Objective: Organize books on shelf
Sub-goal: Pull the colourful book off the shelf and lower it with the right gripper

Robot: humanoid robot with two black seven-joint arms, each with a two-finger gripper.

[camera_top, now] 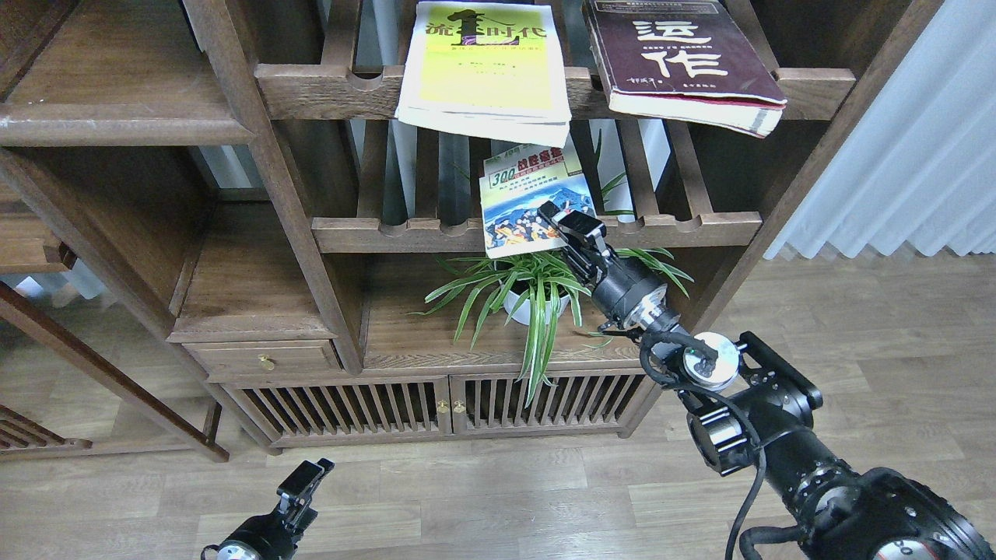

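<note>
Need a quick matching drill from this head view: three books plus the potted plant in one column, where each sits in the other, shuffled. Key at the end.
Things:
1. yellow-green book
2. maroon book
3. "300" book
4. potted plant

Places:
A. lower slatted rack, at the right gripper
B. upper slatted rack, right side
C. flat board under the racks
D. upper slatted rack, left side

Pairs: 1-D, 2-B, 3-A, 4-C

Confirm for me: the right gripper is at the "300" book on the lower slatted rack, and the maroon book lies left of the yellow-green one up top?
Not quite. In the head view the maroon book lies right of the yellow-green book, not left. The rest holds: the right gripper is at the "300" book on the lower slatted rack.
</note>
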